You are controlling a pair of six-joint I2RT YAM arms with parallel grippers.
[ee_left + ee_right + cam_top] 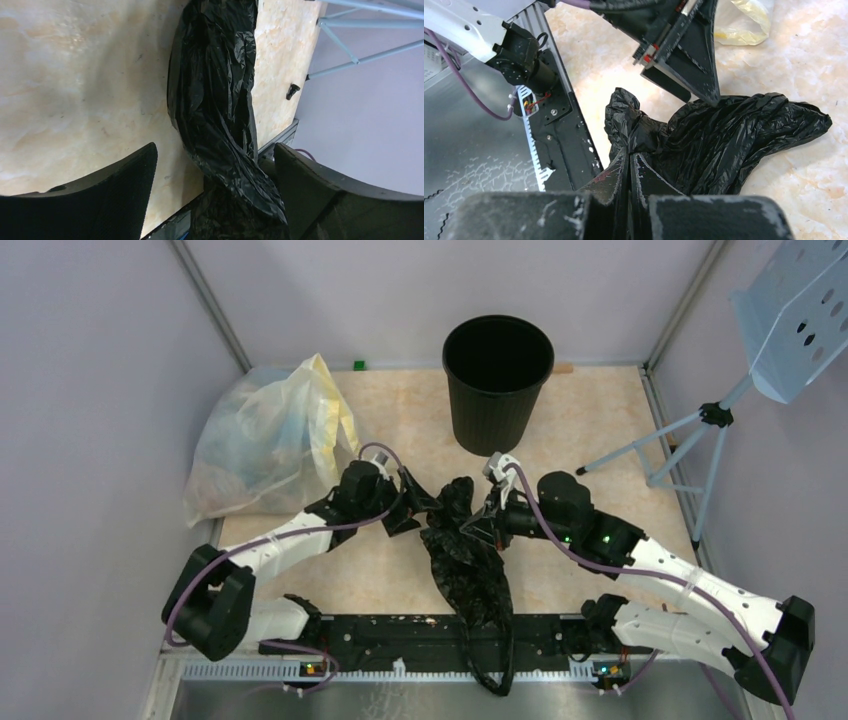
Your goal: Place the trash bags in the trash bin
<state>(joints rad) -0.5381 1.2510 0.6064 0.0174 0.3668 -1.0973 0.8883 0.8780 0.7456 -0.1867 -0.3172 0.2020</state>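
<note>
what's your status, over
Right gripper shut on bag. Left gripper open, straddling bag. Bag hangs over table, not in bin. Nothing between bag and bin.

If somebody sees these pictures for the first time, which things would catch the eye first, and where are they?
The crumpled black bag is held up over the middle of the table, its tail hanging over the near edge; the right gripper pinches its top, and the left gripper is open close by. Behind it a round black bin stands upright, and a big pale-yellow bag sits in the far left corner.
</note>
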